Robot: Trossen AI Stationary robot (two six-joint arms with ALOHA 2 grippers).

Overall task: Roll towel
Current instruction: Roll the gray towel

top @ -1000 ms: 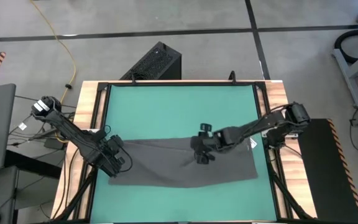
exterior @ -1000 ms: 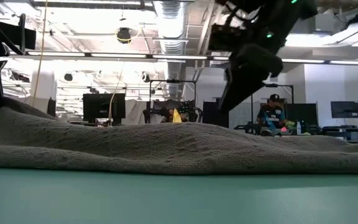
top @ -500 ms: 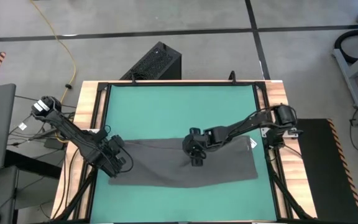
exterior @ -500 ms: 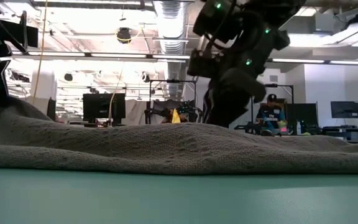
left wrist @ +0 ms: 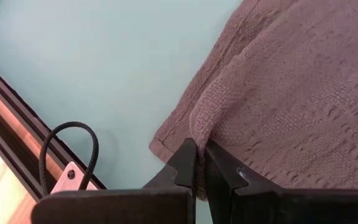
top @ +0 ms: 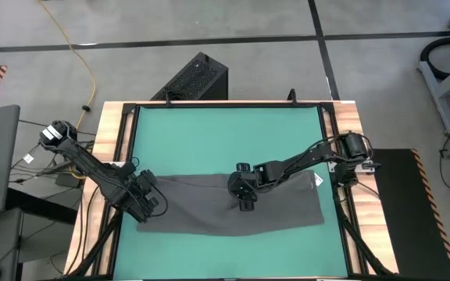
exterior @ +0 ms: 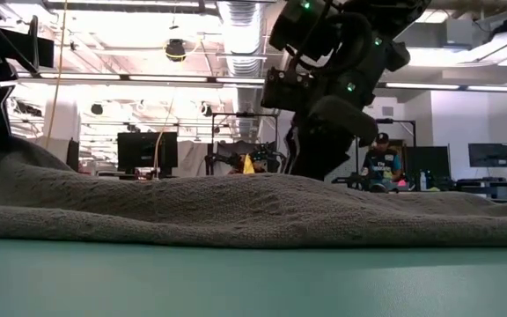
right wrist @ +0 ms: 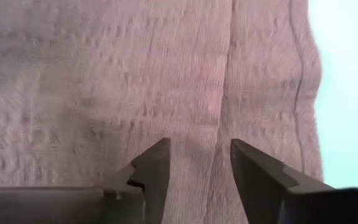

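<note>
The towel [top: 233,204] lies spread flat as a long dark grey strip along the near part of the green tabletop [top: 225,140], its long axis running from the left edge toward the right edge. Its small white tag [top: 317,180] sits at the right end, close to the tabletop's right edge.

The left claw [top: 143,204] is at the towel's left end, near the tabletop's near-left corner. Its fingers [left wrist: 188,163] are pressed together on a pinched fold of the towel's hem, so that end is held and slightly raised.

The right claw [top: 244,197] stands over the middle of the strip, closer to the far long edge than to the near one. In the right wrist view its fingers [right wrist: 157,165] are spread apart with bare cloth between them, pointing down at the weave and gripping nothing. The hem toward the open green surface runs just beyond one finger.

The relation that matters is this: the towel's length runs left to right, the left end is already pinched, and the right claw is mid-strip, well apart from the free right end. A roll along the long axis would probably have to start from one end, and the left claw is the one already there. The right claw seems placed to pin or gather the middle.
</note>
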